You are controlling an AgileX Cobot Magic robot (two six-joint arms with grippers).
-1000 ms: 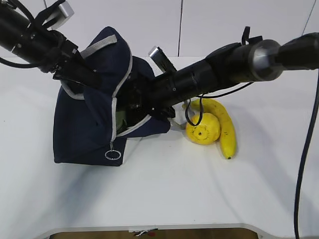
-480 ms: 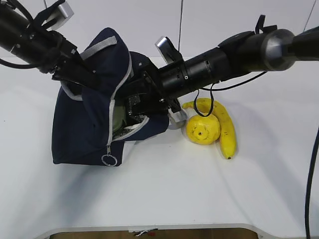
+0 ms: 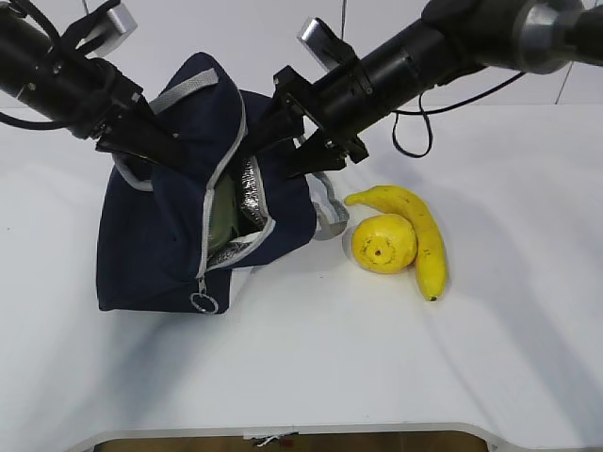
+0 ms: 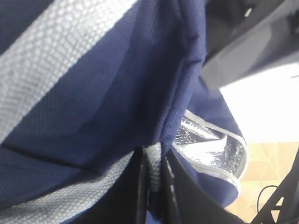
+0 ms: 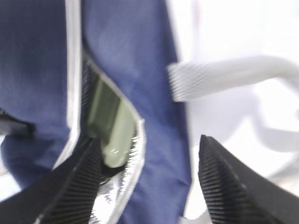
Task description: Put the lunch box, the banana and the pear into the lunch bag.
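Right claw point(image 3: 316, 141) had come up out of the bag point(image 3: 160, 245) since a second before, when it reached deep into the mouth. It hung above the opening, prongs spread wide, empty, touching nothing.

Left claw point(image 4: 152, 186) was pinched tight on the bag's grey strap point(image 4: 60, 51), holding the flap up.

Green lunch box point(image 5: 110, 128) sat inside against the silver lining point(image 3: 252, 193); blur hid its edges, probably upright.

Pear point(image 3: 383, 243) and banana point(image 3: 421, 235) lay touching on the table point(image 3: 377, 358), right of the bag, unmoved.
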